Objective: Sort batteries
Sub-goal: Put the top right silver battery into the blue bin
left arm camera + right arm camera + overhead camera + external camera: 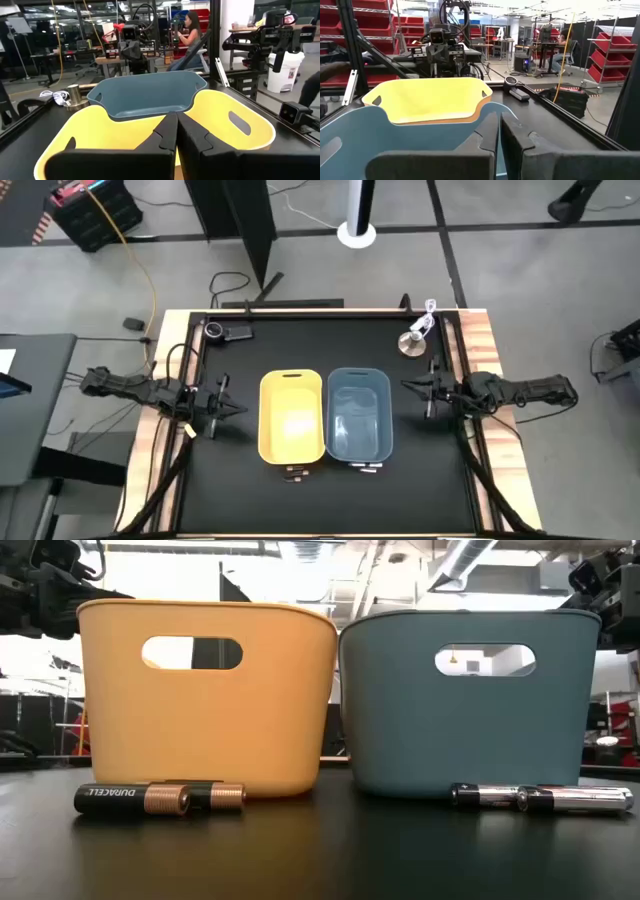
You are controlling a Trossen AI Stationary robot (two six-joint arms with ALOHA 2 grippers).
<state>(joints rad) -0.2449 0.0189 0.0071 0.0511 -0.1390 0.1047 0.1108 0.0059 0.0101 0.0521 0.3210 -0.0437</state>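
While both arms wait beside the bins, the left claw [236, 409] and right claw [408, 387] are pressed closed, holding nothing. Dark batteries [160, 798] lie before the yellow bin [205, 690], silvery batteries [541, 798] before the blue bin [470, 700].

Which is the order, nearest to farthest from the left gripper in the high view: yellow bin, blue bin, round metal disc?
From the left gripper:
1. Yellow plastic bin, beside it at table centre.
2. Blue plastic bin, right of the yellow one.
3. Round metal disc, far right corner.

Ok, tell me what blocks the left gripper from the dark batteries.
Nothing visible does. The left gripper waits left of the yellow bin, and the dark batteries lie on open mat at that bin's front.
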